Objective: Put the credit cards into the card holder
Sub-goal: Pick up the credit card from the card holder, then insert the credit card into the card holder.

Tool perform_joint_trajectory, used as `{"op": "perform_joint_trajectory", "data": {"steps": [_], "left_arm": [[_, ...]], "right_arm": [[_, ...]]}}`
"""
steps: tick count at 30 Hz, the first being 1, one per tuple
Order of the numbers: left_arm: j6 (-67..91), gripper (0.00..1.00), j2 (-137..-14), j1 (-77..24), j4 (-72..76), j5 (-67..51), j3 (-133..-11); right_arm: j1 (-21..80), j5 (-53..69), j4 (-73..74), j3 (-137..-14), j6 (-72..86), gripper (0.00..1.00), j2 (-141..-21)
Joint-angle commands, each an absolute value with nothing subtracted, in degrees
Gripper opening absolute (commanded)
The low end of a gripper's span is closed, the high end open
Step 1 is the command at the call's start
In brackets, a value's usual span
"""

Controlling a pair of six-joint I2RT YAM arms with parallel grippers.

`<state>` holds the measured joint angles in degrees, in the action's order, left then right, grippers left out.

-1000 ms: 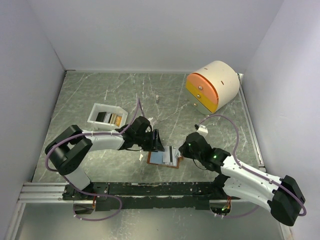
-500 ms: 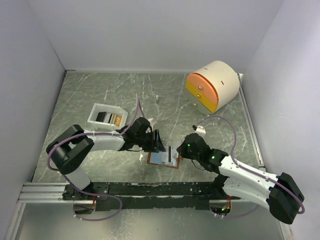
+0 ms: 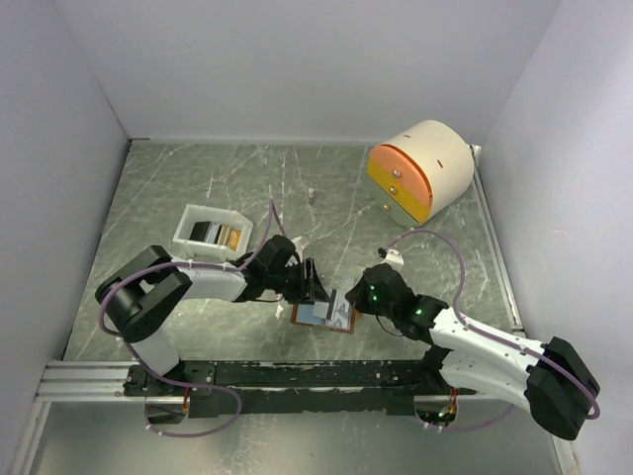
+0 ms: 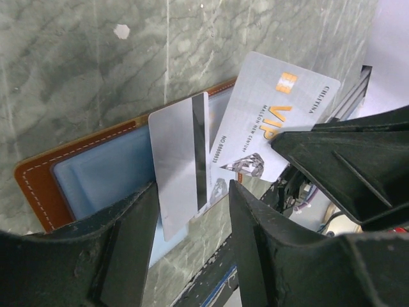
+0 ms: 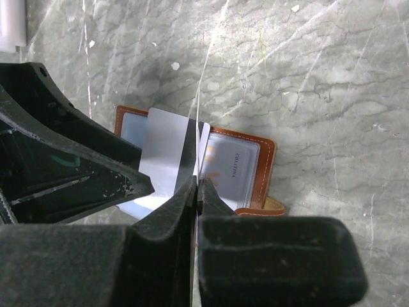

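Right wrist: right tool (image 5: 197, 182) pinches VIP card (image 4: 275, 121) over card holder (image 5: 268, 153); left tool (image 4: 193, 190) open.

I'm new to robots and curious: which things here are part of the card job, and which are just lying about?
Job:
wallet
striped card
VIP card
spare cards in tray

Lying about:
drawer unit
small white object

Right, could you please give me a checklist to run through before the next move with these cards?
1. Open wallet, pockets up: ok.
2. Right gripper jaws shut on VIP card: ok.
3. Left gripper jaws apart: ok.
4. Striped card seated in a pocket: cannot tell.
5. VIP card pocketed: not ok, held over wallet.
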<state>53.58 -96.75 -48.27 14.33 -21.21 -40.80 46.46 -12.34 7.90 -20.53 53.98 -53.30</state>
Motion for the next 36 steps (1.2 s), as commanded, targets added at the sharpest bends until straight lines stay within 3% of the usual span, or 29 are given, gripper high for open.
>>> {"op": "perform_joint_trajectory", "data": {"steps": [1, 7, 15, 25, 36], "left_arm": [[56.0, 0.57, -97.6, -49.0, 19.6, -24.9, -39.6], [56.1, 0.48, -97.8, -49.1, 19.4, -25.2, -39.9], [53.4, 0.07, -94.5, -49.1, 11.8, -21.4, -41.9], [46.9, 0.07, -82.2, -49.0, -13.5, -1.9, -44.0], [47.0, 0.07, -78.4, -48.9, -17.8, -2.2, -41.5]], "right_arm": [[46.4, -12.4, 6.7, -19.4, 54.1, 0.00, -54.3], [46.4, -12.3, 6.4, -19.3, 54.1, 0.00, -54.6], [46.3, -11.9, 9.3, -20.5, 53.5, 0.00, -52.9], [46.3, -5.4, 5.5, -18.5, 57.6, 0.00, -50.3], [46.1, -0.6, -5.4, -14.9, 62.5, 0.00, -56.3]]}}
